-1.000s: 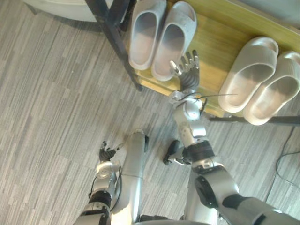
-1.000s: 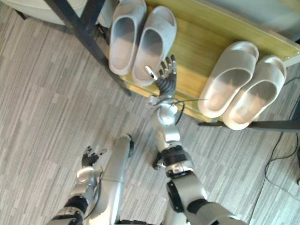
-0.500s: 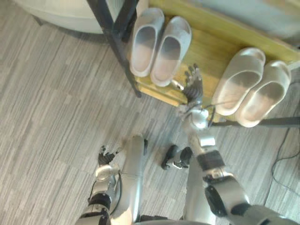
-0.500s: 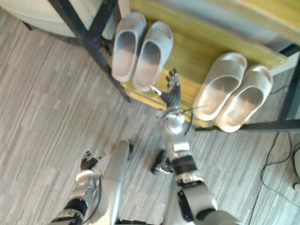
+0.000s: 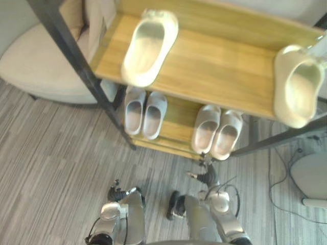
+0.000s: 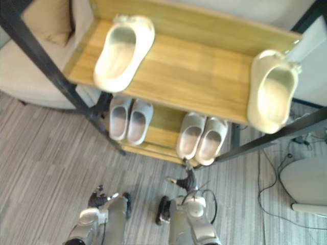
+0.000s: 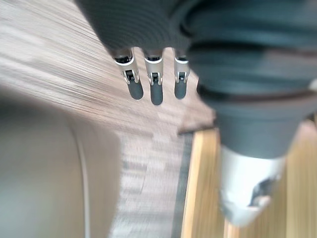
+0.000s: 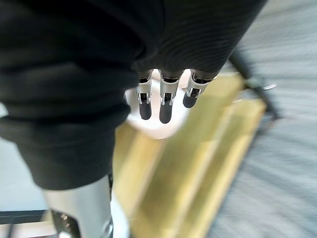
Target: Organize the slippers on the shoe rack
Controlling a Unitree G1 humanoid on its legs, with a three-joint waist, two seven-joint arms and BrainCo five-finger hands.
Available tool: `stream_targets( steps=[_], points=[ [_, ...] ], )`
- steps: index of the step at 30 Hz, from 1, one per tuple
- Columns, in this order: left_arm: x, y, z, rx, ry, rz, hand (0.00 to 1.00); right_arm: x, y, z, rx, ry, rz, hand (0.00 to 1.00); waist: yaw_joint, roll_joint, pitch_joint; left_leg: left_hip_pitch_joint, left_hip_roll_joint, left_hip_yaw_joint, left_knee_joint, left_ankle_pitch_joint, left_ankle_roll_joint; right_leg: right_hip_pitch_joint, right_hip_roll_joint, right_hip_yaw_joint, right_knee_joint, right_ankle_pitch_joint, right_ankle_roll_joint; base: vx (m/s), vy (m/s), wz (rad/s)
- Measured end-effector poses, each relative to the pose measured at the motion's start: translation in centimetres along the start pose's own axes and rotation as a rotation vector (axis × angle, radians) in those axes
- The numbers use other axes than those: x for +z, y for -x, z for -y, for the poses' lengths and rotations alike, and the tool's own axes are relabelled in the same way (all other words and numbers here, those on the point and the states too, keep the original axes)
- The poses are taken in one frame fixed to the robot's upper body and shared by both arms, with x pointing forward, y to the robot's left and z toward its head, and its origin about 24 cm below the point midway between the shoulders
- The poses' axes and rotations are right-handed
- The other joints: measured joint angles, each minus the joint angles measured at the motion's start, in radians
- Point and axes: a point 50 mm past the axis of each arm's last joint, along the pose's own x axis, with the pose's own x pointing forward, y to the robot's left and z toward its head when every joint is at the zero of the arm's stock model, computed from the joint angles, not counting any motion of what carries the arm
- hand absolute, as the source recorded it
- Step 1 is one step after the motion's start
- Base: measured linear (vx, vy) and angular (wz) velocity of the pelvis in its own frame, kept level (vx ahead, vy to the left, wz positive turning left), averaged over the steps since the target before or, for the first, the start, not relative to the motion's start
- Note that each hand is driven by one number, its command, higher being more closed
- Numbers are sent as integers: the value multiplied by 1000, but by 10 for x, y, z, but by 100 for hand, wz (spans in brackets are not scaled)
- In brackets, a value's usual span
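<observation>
The wooden shoe rack has a cream slipper at the left of its top shelf and another cream slipper at the right edge. On the lower shelf a grey pair stands left and a beige pair right, each side by side. My right hand is open and empty, just in front of the lower shelf below the beige pair. Its straight fingers point at the shelf. My left hand hangs low over the floor, open and empty.
A cream armchair sits left of the rack behind its black corner post. A white rounded object and loose cables lie on the floor at the right. Grey plank floor spreads out in front.
The view has swung up and back, bringing the top shelf into sight. My right hand has drawn back from over the lower shelf to just in front of it. The slippers stay put.
</observation>
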Motion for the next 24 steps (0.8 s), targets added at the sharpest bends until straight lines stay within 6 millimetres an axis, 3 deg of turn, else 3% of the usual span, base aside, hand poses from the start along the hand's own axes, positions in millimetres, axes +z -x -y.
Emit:
stream_targets(
  steps=[1,3,4,6,18,22,24],
  points=[
    [-2,1,1,-5,-7,-7,0,-6,1,0,4,7,-23,0,-2,2,-8,11,-1,3,-16,6,1,8,1,1,-16,6,4,160,88,-12],
    [-14,5,8,-35,-51,-46,0,-40,8,2,18,68,-170,0,-16,25,-40,95,-8,21,-117,36,12,89,12,9,-128,51,21,185,114,-13],
    [-16,5,9,-39,-54,-52,0,-45,10,3,18,74,-191,0,-16,28,-44,106,-8,24,-128,39,13,101,15,10,-142,57,20,136,100,-17],
    [-29,11,12,-67,-99,-94,0,-74,21,5,25,91,-325,0,-16,51,-80,177,-11,51,-205,57,18,166,27,30,-236,95,32,108,85,-27],
    [-35,18,35,-190,-272,-74,0,-97,26,13,-2,61,-457,0,-23,79,-130,317,-28,68,-324,99,25,327,46,46,-428,184,41,30,23,-5],
    [-20,24,65,-331,-382,36,0,-98,26,14,-4,58,-464,0,-23,84,-133,328,-32,65,-366,128,32,340,50,47,-469,217,36,-52,1,3],
    [-7,35,91,-461,-455,143,0,-98,26,14,-4,59,-465,0,-23,84,-134,331,-34,63,-383,141,35,345,52,46,-487,235,35,-75,0,-1]
  ],
)
